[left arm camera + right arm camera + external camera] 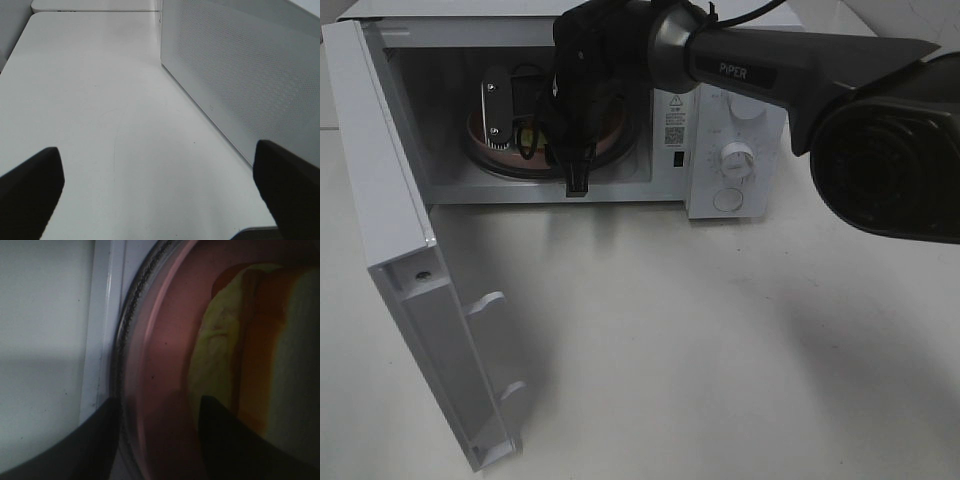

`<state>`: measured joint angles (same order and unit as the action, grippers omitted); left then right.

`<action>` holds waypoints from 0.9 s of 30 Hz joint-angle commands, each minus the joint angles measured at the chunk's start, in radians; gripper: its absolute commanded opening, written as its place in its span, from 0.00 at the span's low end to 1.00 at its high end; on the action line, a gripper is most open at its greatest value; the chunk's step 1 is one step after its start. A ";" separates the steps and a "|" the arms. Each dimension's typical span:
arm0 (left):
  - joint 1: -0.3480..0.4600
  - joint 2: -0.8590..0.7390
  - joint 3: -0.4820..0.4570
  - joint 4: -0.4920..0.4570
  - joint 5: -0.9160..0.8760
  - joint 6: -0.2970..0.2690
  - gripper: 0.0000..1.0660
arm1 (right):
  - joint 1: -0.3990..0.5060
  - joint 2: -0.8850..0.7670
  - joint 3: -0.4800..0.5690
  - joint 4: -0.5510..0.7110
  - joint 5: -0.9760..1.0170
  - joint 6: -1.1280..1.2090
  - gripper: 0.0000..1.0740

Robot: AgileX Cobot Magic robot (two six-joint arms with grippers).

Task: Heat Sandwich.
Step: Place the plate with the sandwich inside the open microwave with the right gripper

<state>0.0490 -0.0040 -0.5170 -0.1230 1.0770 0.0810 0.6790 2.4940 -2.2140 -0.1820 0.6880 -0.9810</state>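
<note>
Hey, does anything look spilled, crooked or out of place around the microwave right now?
Nothing stands out. The sandwich lies on its pink plate inside the microwave, the door hangs open, and the table shows no spills.

the microwave is white, with white knobs and a white door. its side has a pattern of tiny dots. the table is pale grey-white. the plate is pink. the sandwich has white bread, yellow-green lettuce and orange filling. the right end effector and left end effector are black. the arm is dark grey with white letters.
</note>
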 commanded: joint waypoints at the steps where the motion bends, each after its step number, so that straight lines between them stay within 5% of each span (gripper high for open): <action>1: 0.005 -0.020 0.001 -0.003 -0.010 -0.005 0.92 | -0.003 -0.008 -0.005 -0.002 -0.037 0.059 0.54; 27: 0.005 -0.020 0.001 -0.003 -0.010 -0.005 0.92 | -0.002 -0.015 -0.001 0.008 -0.057 0.118 0.59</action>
<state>0.0490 -0.0040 -0.5170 -0.1230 1.0770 0.0810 0.6770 2.4910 -2.2140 -0.1810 0.6400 -0.8770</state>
